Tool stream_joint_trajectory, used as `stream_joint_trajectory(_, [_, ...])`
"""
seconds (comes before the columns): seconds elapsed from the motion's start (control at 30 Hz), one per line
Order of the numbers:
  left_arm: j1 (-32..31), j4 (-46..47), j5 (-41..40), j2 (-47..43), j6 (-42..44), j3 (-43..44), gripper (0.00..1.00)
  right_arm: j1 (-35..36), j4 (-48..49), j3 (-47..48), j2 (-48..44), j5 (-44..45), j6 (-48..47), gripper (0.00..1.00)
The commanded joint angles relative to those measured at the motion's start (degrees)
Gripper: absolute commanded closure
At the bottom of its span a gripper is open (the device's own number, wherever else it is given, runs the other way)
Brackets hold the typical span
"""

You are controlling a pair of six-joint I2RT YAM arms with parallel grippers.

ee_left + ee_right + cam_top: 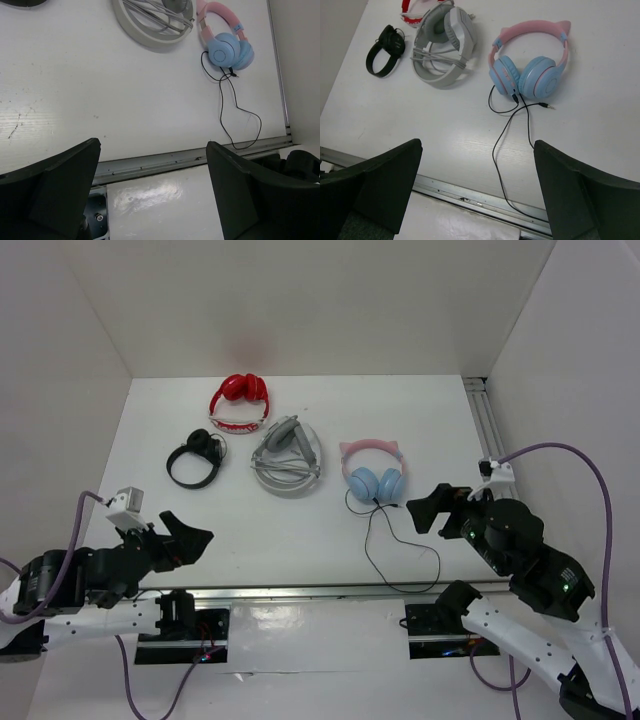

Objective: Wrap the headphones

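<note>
We see the headphones point(374, 472) lying flat on the white worktop point(300, 530), right of centre and just ahead of the right tool point(425, 512), with the thin black cable point(400, 550) looping loose toward the near edge. The right tool and left tool point(188, 532) both hang wide open and empty. We judge the pair light and the headband stiff, the cable limp and slippery, best pinched near its plug point(547, 106).

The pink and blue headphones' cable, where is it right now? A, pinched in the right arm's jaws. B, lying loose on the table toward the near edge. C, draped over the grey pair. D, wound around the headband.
B: the black cable trails unwound from the headphones across the table.
</note>
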Motion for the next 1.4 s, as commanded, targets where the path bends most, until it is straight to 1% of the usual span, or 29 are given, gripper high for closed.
stream_joint_trajectory(0.0, [0.0,0.1,-0.7,-0.6,-1.3,0.3,0.00,-0.8,-0.1,0.2,0.8,0.9,-0.4,0.00])
stream_joint_trajectory(0.13, [0.0,0.6,-0.7,0.7,-0.2,0.3,0.00,-0.9,-0.1,-0.3,-1.6,0.9,-0.4,0.00])
stream_joint_trajectory(0.23, [0.0,4.1,-0.1,3.2,4.4,-0.9,0.00,-0.9,0.5,-0.9,-1.6,0.9,-0.4,0.00])
stream_joint_trajectory(0.27, [0.0,10.0,1.4,4.1,7.4,-2.8,0.00,-0.9,0.5,-0.9,-1.6,0.9,0.1,0.00])
stream_joint_trajectory(0.3, [0.0,14.4,2.6,5.5,16.0,-3.9,0.00,-0.9,0.5,-0.9,-1.6,0.9,0.1,0.00])
stream_joint_trajectory(0.37, [0.0,24.1,6.7,14.8,26.6,-4.7,0.00,-0.9,0.5,-0.9,-0.3,0.4,-0.4,0.00])
stream_joint_trajectory(0.4, [0.0,29.5,9.6,19.8,32.9,-1.9,0.00,-0.9,0.5,-0.9,0.5,-0.3,-1.0,0.00])
stream_joint_trajectory(0.43, [0.0,30.9,10.1,25.0,35.2,0.6,0.00,-0.9,0.5,-0.9,0.5,-0.8,-1.0,0.00])
stream_joint_trajectory(0.47, [0.0,32.4,10.6,36.1,38.0,3.8,0.00,-0.9,0.5,-0.9,1.1,-0.8,-1.0,0.00])
stream_joint_trajectory(0.5, [0.0,35.9,12.5,41.6,47.3,10.6,0.00,-0.9,0.5,-0.9,1.1,-1.3,-1.0,0.00])
stream_joint_trajectory(0.53, [0.0,36.9,11.9,47.0,51.2,14.5,0.00,-0.9,0.5,-0.9,1.1,-1.3,-1.0,0.00])
stream_joint_trajectory(0.57, [0.6,37.6,10.1,56.6,53.9,18.4,0.00,-0.9,0.5,-0.9,1.1,-1.3,-1.0,0.00])
stream_joint_trajectory(0.6, [2.1,39.2,10.0,60.5,57.3,25.9,0.00,-0.9,0.5,-0.9,0.6,-1.3,-1.0,0.00])
stream_joint_trajectory(0.63, [4.3,40.0,17.3,64.1,62.6,30.0,0.00,-0.9,0.5,-0.3,0.6,-1.3,-1.0,0.00])
stream_joint_trajectory(0.67, [9.3,41.6,22.8,66.8,64.7,33.5,0.00,-0.9,0.5,-0.3,0.0,-1.3,-1.6,0.00])
stream_joint_trajectory(0.7, [11.6,43.6,31.0,70.2,67.4,37.6,0.00,-0.9,0.5,-0.3,0.0,-1.3,-1.6,0.00])
stream_joint_trajectory(0.73, [13.9,45.9,35.0,71.6,68.5,39.2,0.00,-0.9,0.5,0.4,0.0,-1.3,-1.6,0.00])
stream_joint_trajectory(0.77, [18.3,47.1,38.6,73.1,69.1,41.1,0.00,-0.9,1.0,0.4,-0.6,-2.0,-1.6,0.00])
stream_joint_trajectory(0.8, [20.3,47.8,41.2,75.1,69.1,43.4,0.00,-0.9,1.0,0.4,-1.2,-2.9,-1.6,0.00])
stream_joint_trajectory(0.83, [22.0,47.8,45.2,79.9,70.6,49.4,0.00,-0.9,2.0,0.4,-1.2,-3.8,-1.6,0.00])
stream_joint_trajectory(0.9, [25.5,45.8,47.7,85.6,72.2,56.4,0.00,-0.9,4.2,0.4,-3.5,-4.4,-1.6,0.00])
stream_joint_trajectory(0.93, [26.2,43.1,48.8,88.7,73.4,63.8,0.00,-0.9,5.2,0.4,-4.3,-4.9,-1.6,0.00])
stream_joint_trajectory(0.97, [26.7,41.8,51.5,94.4,77.0,67.2,0.00,-0.9,6.1,-0.6,-5.1,-4.9,-1.6,0.00])
stream_joint_trajectory(1.03, [27.3,40.5,52.2,99.1,81.1,73.5,0.00,-0.9,8.0,-2.0,-7.2,-4.9,-1.0,0.00])
stream_joint_trajectory(1.07, [27.9,40.5,55.6,100.7,85.8,73.5,0.00,-0.9,8.0,-2.5,-7.9,-4.9,-1.0,0.00])
stream_joint_trajectory(1.13, [29.0,43.2,55.7,103.7,88.8,72.2,0.00,-0.9,8.6,-3.2,-8.7,-6.3,-0.2,0.00])
stream_joint_trajectory(1.17, [29.7,44.9,57.9,104.7,90.8,71.5,0.00,-0.9,8.6,-3.2,-9.6,-7.5,0.6,0.00])
stream_joint_trajectory(1.3, [34.4,45.5,61.7,110.9,92.2,73.9,0.00,-1.5,6.2,-2.1,-13.3,-8.7,2.6,0.00])
stream_joint_trajectory(1.37, [35.5,45.5,63.6,113.6,93.1,73.9,0.00,-2.7,4.6,-1.4,-15.6,-9.6,2.6,0.00])
